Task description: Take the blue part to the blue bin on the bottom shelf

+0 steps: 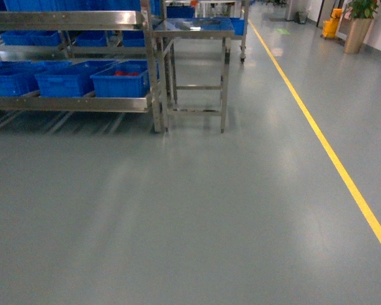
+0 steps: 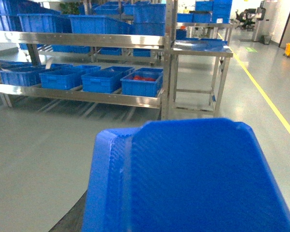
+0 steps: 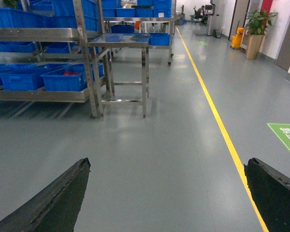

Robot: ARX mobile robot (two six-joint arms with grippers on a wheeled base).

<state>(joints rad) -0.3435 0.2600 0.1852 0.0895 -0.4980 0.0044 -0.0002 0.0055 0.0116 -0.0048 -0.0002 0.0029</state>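
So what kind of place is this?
Probably a factory or warehouse floor: steel racks holding rows of blue bins, and a yellow line painted along the grey floor like a marked walkway.

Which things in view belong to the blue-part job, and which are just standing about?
Belongs to the job:
- blue part, filling the left wrist view at the left gripper
- blue bins on the bottom shelf
- right gripper, open, nothing between its fingers

Just standing about:
- small steel table
- yellow floor line
- potted plant
- yellow mop bucket
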